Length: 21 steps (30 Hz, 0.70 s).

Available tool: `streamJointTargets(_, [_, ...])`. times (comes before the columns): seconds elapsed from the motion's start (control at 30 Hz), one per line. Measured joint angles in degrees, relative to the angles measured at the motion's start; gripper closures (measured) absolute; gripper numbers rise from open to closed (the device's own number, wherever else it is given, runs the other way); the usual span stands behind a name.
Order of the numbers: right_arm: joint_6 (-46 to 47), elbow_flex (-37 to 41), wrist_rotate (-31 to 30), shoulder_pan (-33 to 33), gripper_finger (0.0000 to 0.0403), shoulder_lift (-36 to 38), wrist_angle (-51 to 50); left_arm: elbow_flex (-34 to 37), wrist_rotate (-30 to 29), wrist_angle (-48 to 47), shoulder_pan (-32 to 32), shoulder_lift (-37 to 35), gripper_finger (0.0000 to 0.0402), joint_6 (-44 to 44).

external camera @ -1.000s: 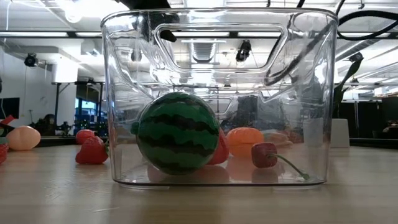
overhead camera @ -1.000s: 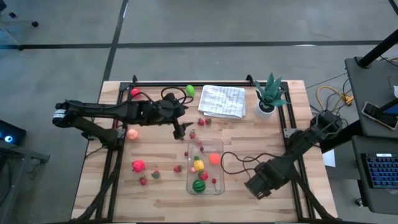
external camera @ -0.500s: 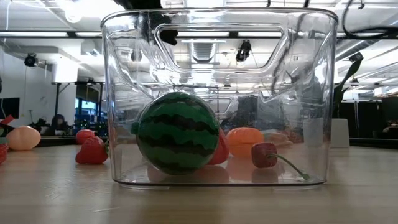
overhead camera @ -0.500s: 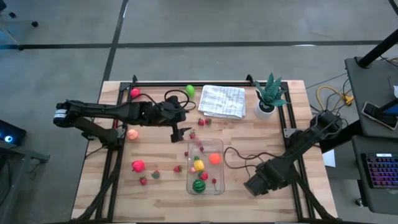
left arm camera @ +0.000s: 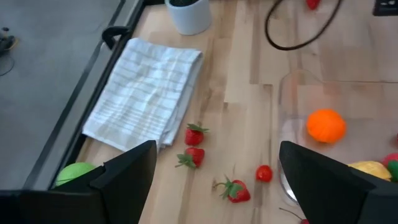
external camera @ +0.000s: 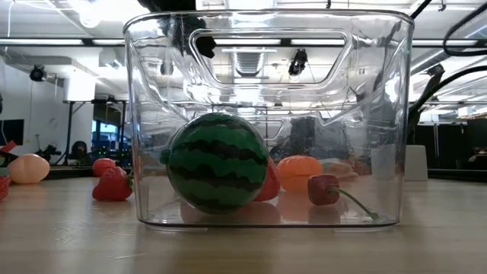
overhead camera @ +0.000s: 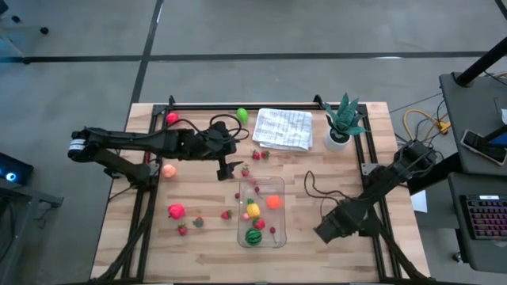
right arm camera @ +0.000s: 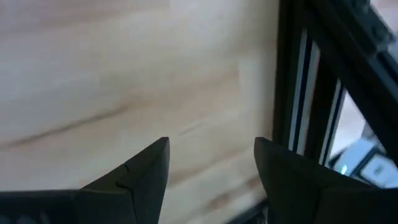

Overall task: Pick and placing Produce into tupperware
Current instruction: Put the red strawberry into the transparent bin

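Tupperware mid-bench already holds melon, orange and pineapple; strawberries and several fruits remain outside. My left pincer hovers apart, empty; right pincer waits, also apart

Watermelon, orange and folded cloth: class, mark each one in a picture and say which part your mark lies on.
watermelon point(external camera: 217, 162), low view, middle of its striped side, inside the container.
orange point(left arm camera: 326, 125), left wrist view, centre of its top.
folded cloth point(overhead camera: 283, 128), high view, middle of the top fold.
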State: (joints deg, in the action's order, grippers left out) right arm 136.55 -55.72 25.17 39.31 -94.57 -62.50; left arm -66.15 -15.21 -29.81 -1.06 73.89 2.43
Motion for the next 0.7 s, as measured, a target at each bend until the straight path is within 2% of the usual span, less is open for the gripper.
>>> streamJointTargets(0.13, [-0.2, 1.9, -2.5, -0.3, 0.0177, 0.7, -1.1, 0.0, -0.2, 0.3, -1.7, 0.0, 0.0077, 0.0])
streamJointTargets(0.4, [0.2, 5.5, -10.6, -5.5, 0.0177, 8.2, -12.7, 0.0, -0.1, 0.6, -5.2, 0.0, 0.0077, -0.5])
streamJointTargets(0.53, [-1.0, 9.7, -15.0, -8.5, 0.0177, 13.0, -10.5, 0.0, -0.1, 0.7, -6.1, 0.0, 0.0077, -0.8])
streamJointTargets(0.7, [-1.3, 15.0, -15.8, -9.0, 0.0177, 16.5, -5.2, 0.0, 0.0, 0.6, -6.4, 0.0, 0.0077, -3.6])
